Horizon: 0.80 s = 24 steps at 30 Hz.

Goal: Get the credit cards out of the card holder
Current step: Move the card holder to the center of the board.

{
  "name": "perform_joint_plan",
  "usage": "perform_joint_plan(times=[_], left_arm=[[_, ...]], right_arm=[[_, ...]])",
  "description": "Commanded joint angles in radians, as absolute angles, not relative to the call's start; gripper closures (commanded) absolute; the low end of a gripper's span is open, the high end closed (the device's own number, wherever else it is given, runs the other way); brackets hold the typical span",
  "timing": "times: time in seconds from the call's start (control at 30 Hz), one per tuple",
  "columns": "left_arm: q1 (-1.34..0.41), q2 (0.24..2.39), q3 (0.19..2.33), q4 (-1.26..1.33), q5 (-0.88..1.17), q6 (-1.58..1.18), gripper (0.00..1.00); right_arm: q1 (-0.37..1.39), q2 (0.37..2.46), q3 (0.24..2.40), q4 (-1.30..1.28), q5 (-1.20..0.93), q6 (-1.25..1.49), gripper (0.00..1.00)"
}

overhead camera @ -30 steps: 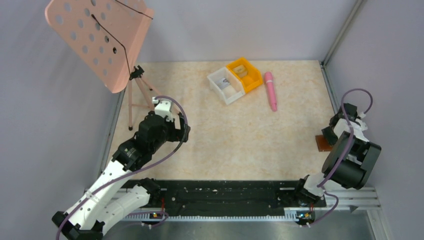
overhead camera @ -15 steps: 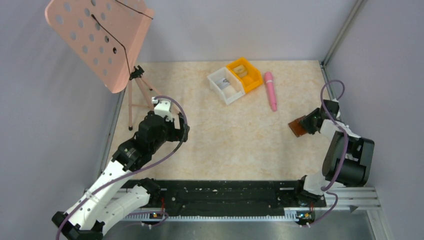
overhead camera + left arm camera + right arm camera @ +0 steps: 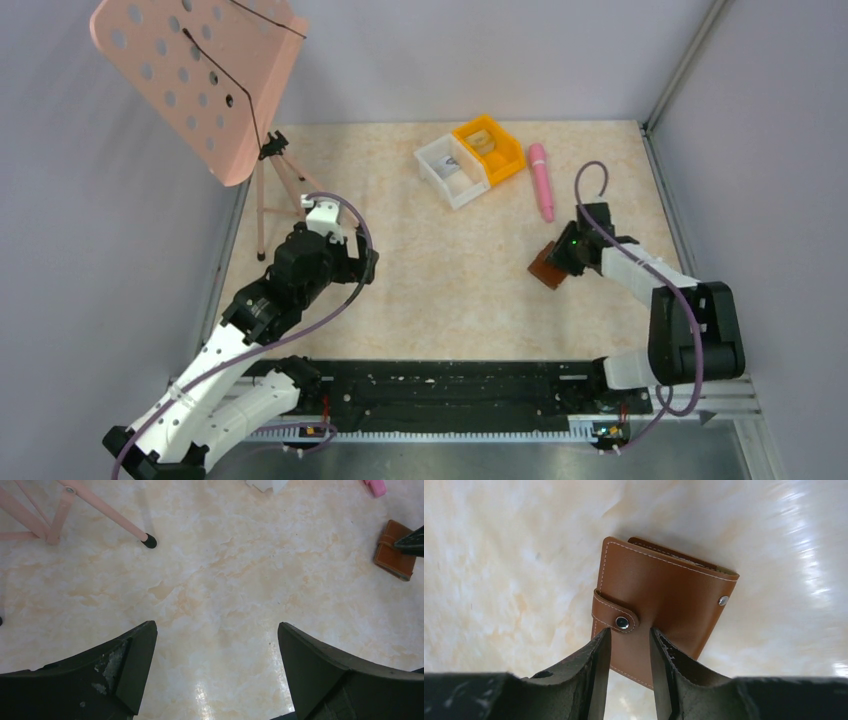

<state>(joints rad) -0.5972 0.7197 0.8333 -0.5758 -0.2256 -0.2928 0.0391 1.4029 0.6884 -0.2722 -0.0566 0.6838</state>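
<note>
**Card holder pinched shut-side up in the right tool, right half of the table**

Card holder, brown leather and folded closed, sits over the right half of the table. It is nearer the right edge than the left and roughly midway between the far and near edges. The right tool has its two fingers pressed in on the holder's right side. In the right wrist view only a narrow strip of leather shows between them. That view also shows the clasp tab wrapped round one side and lying flat on the cover just beyond the fingertips. The holder looks tilted, and its shadow falls on the table beneath it.

The left tool hangs over the left half of the table with its fingers spread wide and nothing between them. In its own view the holder shows far off toward the right.

A pink pen lies beyond the holder, toward the far edge. A white bin and an orange bin touch side by side near the far edge. A pink perforated stand rises at the far left corner.
</note>
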Motion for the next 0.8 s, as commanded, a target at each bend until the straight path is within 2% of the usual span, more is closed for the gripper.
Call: perform_joint_plan(times=[0.0, 0.23, 0.37, 0.53, 0.67, 0.77], left_arm=[[-0.597, 0.699, 0.831, -0.538, -0.219, -0.284, 0.04], [-0.597, 0.661, 0.822, -0.533, -0.208, -0.277, 0.03], [-0.597, 0.674, 0.832, -0.546, -0.133, -0.255, 0.03], [-0.597, 0.684, 0.841, -0.543, -0.03, -0.277, 0.03], [-0.597, 0.722, 0.855, -0.543, 0.048, -0.326, 0.05], [-0.598, 0.771, 0.865, -0.545, 0.11, -0.362, 0.07]], right_arm=[[0.273, 1.436, 0.671, -0.47, -0.005, 0.684, 0.63], [0.485, 1.463, 0.712, -0.457, -0.026, 0.576, 0.59], [0.569, 1.42, 0.709, -0.437, -0.059, 0.553, 0.53], [0.569, 1.245, 0.664, -0.434, 0.038, 0.607, 0.34], [0.507, 1.181, 0.661, -0.464, 0.066, 0.601, 0.33], [0.445, 1.142, 0.643, -0.458, 0.037, 0.582, 0.38]])
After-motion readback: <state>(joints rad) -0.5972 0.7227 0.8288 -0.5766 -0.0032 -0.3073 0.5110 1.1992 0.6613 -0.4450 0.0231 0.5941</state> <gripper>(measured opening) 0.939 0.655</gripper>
